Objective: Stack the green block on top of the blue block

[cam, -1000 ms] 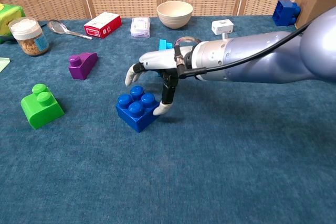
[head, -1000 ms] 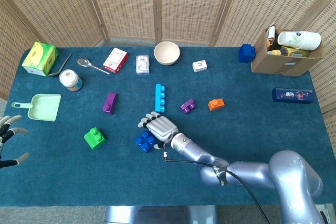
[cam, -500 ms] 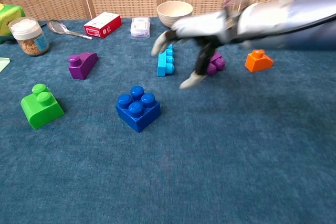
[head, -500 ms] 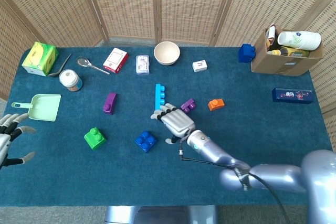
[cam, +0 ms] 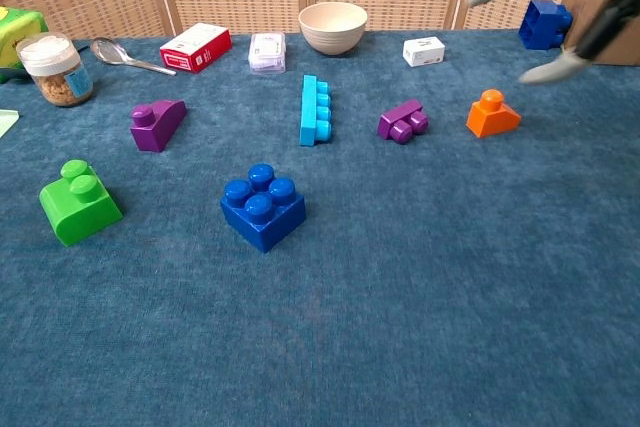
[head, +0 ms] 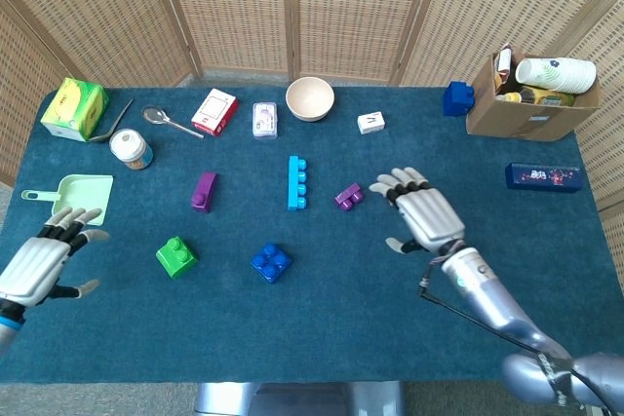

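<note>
The green block (head: 175, 256) sits on the table (head: 322, 319) at lower left of the head view, well apart from the blue block (head: 271, 262) near lower centre; neither is held, so the stacking has not begun. The left hand (head: 39, 262) hovers at the far left edge, fingers spread and empty, beside a pale green scoop (head: 81, 198). The right hand (head: 424, 213) hangs over the cloth right of centre, fingers also apart and holding nothing. The step in hand looks like the approach to the green block. Next, the left hand, being nearer, would need to reach right, close around the green block, lift it and set it squarely on the blue block's studs.
</note>
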`<state>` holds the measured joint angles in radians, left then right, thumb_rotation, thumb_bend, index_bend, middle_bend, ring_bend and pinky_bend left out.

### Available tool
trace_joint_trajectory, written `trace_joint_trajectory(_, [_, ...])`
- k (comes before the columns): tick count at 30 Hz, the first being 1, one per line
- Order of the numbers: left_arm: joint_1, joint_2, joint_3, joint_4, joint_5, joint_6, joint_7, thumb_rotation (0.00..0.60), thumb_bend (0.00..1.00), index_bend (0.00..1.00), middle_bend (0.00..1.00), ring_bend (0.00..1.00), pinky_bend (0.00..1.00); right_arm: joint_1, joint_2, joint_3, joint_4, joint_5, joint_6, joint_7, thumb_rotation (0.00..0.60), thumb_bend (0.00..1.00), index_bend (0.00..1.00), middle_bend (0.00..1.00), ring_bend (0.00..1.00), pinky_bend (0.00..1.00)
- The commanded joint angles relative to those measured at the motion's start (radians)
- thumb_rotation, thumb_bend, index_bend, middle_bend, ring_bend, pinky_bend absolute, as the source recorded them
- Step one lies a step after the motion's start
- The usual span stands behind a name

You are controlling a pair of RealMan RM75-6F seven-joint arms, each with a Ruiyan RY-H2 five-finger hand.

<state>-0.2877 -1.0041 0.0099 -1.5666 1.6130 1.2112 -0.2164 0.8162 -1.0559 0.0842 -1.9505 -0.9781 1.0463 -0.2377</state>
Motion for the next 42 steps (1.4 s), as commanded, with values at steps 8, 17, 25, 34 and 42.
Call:
trace_joint_trajectory(8, [-0.109,-0.006,0.012,0.050,0.093,-0.079,-0.014,0.600,0.26,0.18,0.04,0.00,0.00,-0.114,0.073,-0.010,-0.028,-0.084,0.073,0.053,0.566,0.24,0.16,0.13,0.00,0.00])
trace_joint_trajectory(17, [-0.177,-0.044,0.052,0.155,0.222,-0.057,-0.088,0.600,0.26,0.15,0.03,0.00,0.00,-0.144,0.086,0.015,-0.020,-0.089,0.073,0.061,0.570,0.24,0.16,0.13,0.00,0.00])
trace_joint_trajectory(25, [-0.230,-0.109,0.083,0.295,0.308,-0.036,-0.071,0.600,0.25,0.10,0.02,0.00,0.00,-0.157,0.076,0.037,-0.010,-0.082,0.065,0.053,0.564,0.24,0.16,0.13,0.00,0.00])
trace_joint_trajectory(34, [-0.268,-0.199,0.116,0.427,0.332,-0.017,-0.131,0.600,0.24,0.09,0.01,0.00,0.00,-0.174,0.075,0.055,-0.004,-0.062,0.065,0.035,0.568,0.24,0.16,0.13,0.00,0.00])
trace_joint_trajectory(42, [-0.298,-0.252,0.148,0.495,0.346,-0.011,-0.174,0.600,0.24,0.09,0.01,0.00,0.00,-0.185,0.075,0.068,-0.006,-0.047,0.066,0.018,0.562,0.24,0.16,0.13,0.00,0.00])
